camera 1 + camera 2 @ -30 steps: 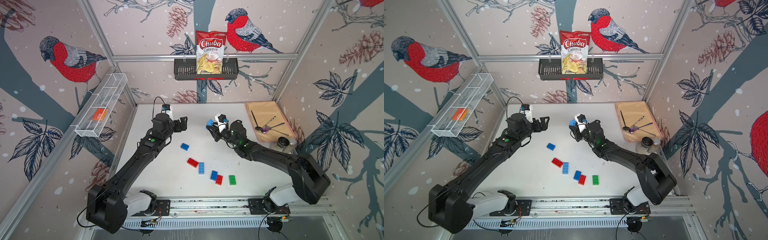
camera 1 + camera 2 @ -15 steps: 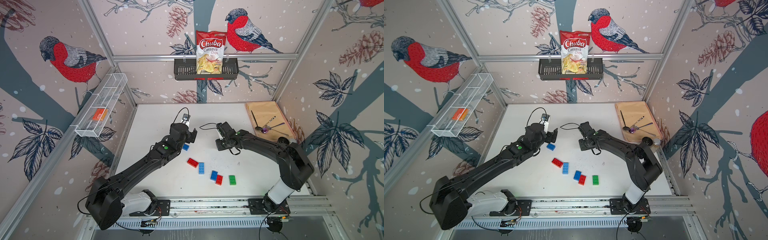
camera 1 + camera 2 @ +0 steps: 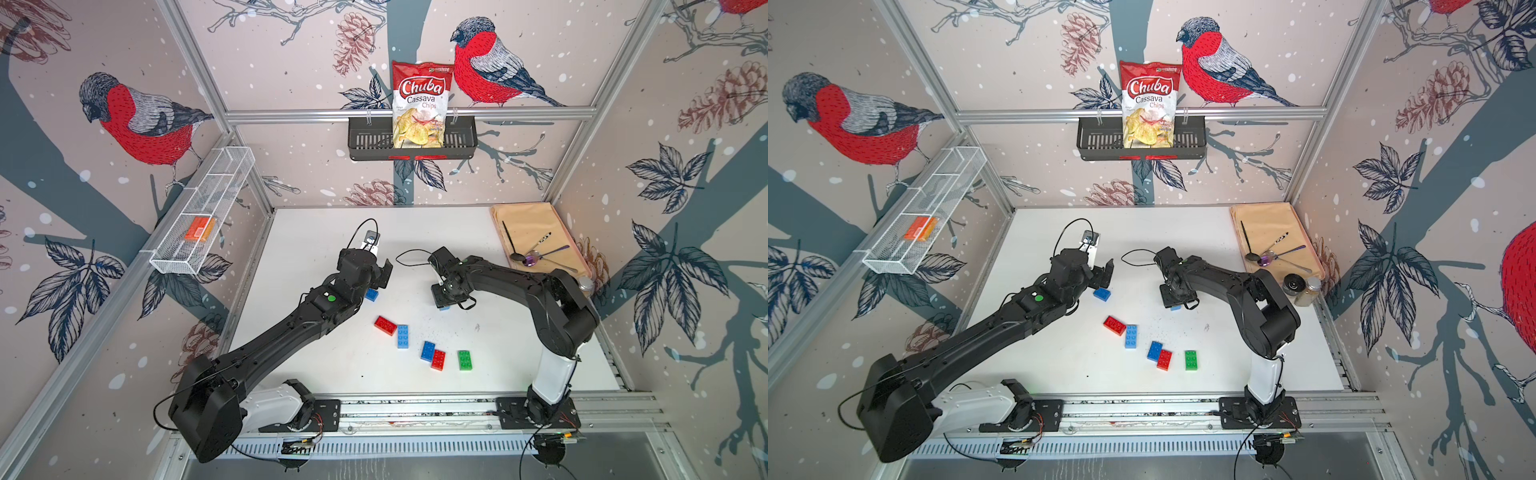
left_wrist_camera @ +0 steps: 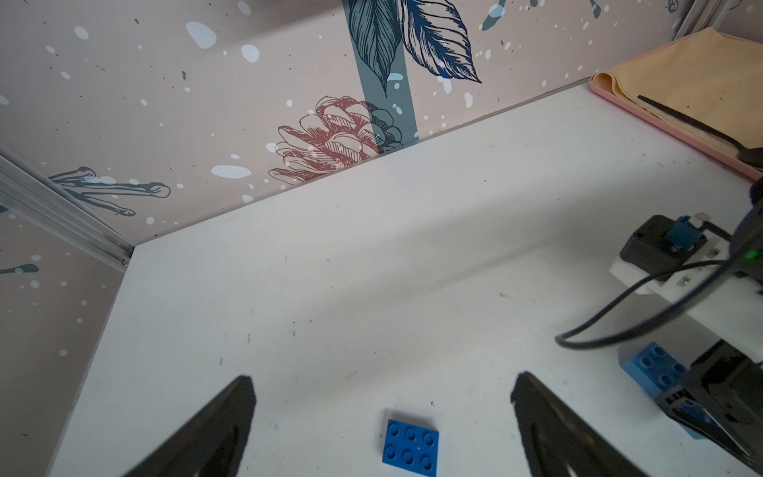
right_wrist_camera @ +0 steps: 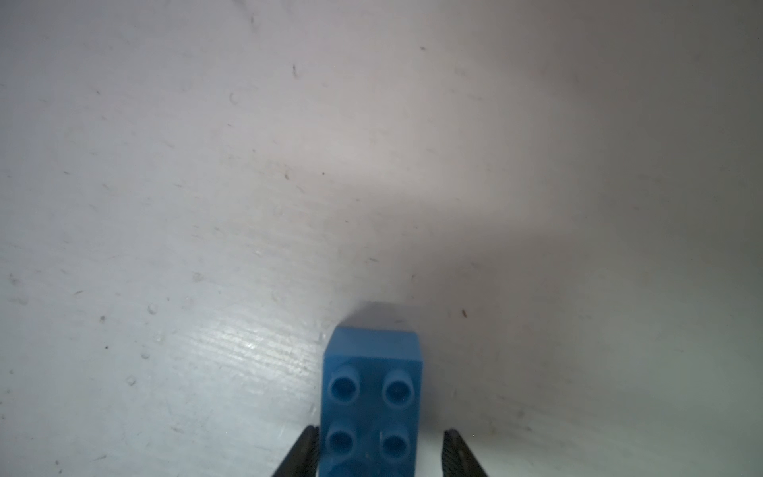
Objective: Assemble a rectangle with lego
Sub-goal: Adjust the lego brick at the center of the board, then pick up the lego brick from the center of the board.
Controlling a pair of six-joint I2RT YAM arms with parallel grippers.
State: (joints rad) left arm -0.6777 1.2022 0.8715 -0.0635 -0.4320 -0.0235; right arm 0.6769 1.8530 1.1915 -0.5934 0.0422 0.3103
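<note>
A: Seven bricks. Are any joined yet?

B: None, as far as I can judge. In a top view, at centre frame, a red brick touches a light blue brick. Lower right of them, a blue brick touches a second red brick, with a green brick near. The whole rectangle is left to build.

A: And the pincers?

B: The left pincer is spread wide and empty, with a dark blue brick on the bench between its fingers. The right pincer straddles a pale blue brick, slightly parted, not pinching.
</note>
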